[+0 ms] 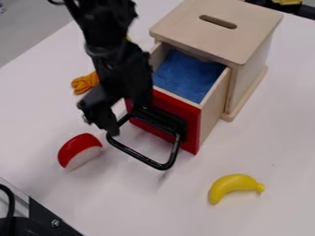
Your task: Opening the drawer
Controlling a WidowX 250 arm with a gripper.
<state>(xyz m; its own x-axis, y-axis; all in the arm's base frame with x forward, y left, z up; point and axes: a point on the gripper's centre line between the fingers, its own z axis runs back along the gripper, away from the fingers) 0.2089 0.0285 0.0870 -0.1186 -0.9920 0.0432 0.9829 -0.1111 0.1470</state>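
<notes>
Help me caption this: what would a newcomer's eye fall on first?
Probably the red-fronted drawer, standing open from the wooden box and showing its blue inside, with the black gripper at its big black handle. Next, the yellow banana at lower right and the red-and-white piece at lower left.

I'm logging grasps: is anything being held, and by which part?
That can't be told: the gripper is at one side of the black handle on the drawer, but whether it grips there is unclear.
</notes>
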